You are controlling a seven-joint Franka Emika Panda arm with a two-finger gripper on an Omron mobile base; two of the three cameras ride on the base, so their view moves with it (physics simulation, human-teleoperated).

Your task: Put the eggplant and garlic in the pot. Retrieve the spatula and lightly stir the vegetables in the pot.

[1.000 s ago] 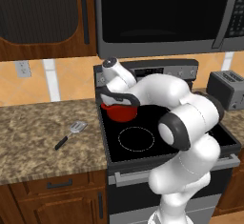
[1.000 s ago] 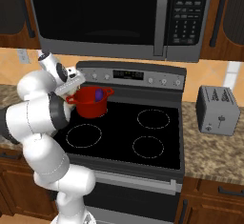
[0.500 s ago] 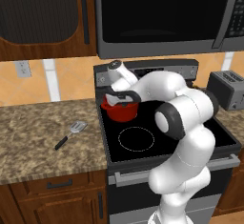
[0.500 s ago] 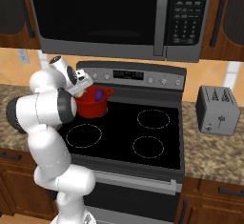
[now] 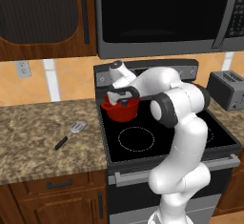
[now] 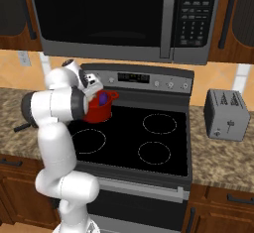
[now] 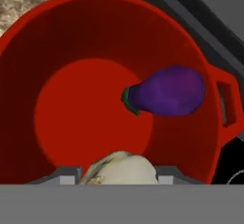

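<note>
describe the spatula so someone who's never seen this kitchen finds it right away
Start at the black stove under the microwave, then look to the speckled granite counter on the side of the red pot. The spatula lies flat there, apart from the stove's edge. It is the lone utensil on that stretch: slotted silver head, thin black handle.

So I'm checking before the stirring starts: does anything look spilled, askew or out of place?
Nothing stands out. The squat red pot sits upright on the black stovetop, the glossy purple eggplant lies inside it, and the pale garlic bulb is between the jaws above the pot. The slotted metal spatula lies flat on the granite counter.
</note>
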